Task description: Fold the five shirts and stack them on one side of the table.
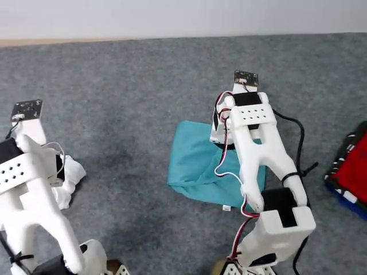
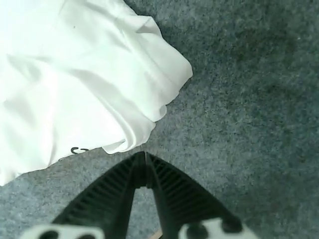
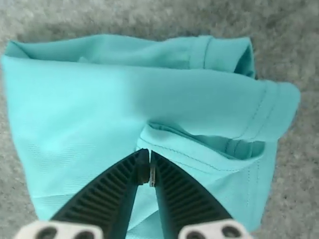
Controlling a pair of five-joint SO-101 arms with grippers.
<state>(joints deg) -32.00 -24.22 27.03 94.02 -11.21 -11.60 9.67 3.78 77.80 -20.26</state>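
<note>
Left tool (image 2: 145,167) sitting closed beside white shirt (image 2: 65,74), right tool (image 3: 149,167) hanging closed over teal shirt (image 3: 99,99), on grey tabletop (image 2: 249,99)

The left arm (image 1: 31,195) is seen at the near left of the high view. Its white links are extended away from the base, and a camera board (image 1: 27,109) is carried at the wrist. The left jaws are found closed, black ribbed tips meeting, and are directed downward. The right arm (image 1: 261,154) is stationed right of centre and is likewise extended away from its base, with red and white wires (image 1: 221,166) looped along its side. The right jaws are also found closed tip to tip and directed downward.
</note>
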